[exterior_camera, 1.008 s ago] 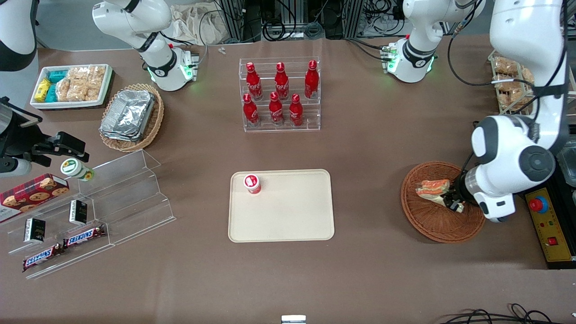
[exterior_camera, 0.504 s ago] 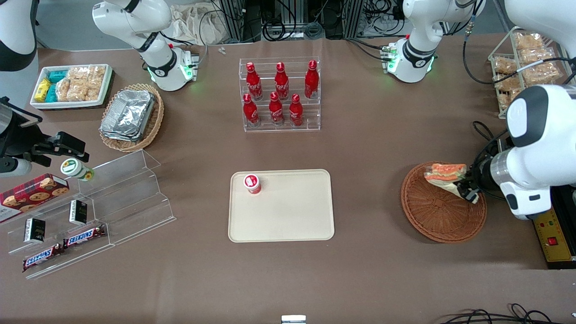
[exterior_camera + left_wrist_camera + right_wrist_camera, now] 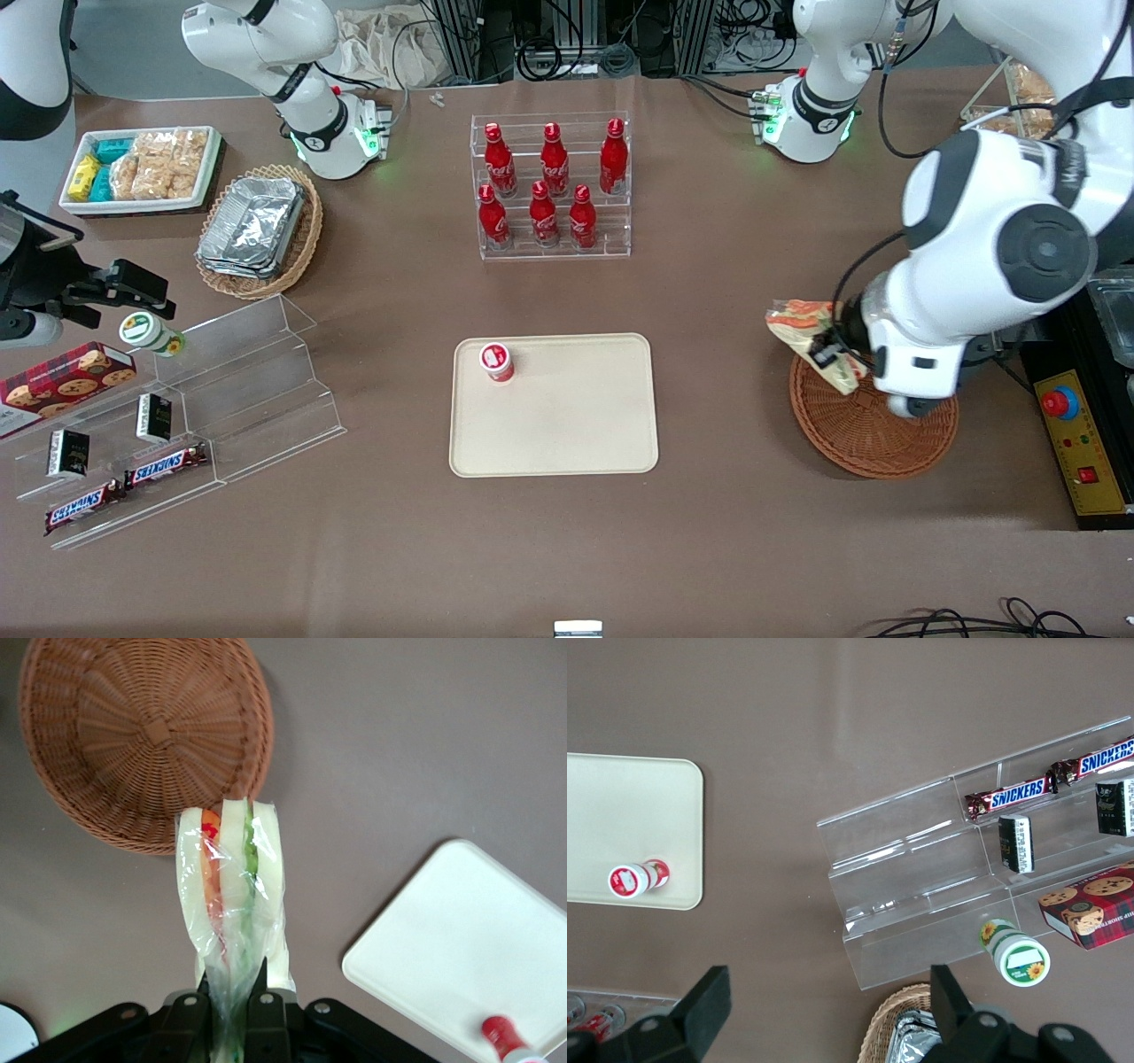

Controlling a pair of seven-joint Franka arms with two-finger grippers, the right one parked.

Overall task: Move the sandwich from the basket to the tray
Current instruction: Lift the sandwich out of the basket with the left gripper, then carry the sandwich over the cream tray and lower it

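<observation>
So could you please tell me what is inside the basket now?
Nothing: the basket shows only bare wicker. The gripper holds the sandwich above its rim.

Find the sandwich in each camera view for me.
Front view: the sandwich hangs in the pincer, over the basket rim nearest the tray.
Left wrist view: sandwich clamped in the pincer.
Right wrist view: not in it.
Shared landmark: the tray.

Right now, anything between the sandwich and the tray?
No. The gripper holds the sandwich above the basket rim; only bare table before the tray. A small bottle stands on it.
</observation>
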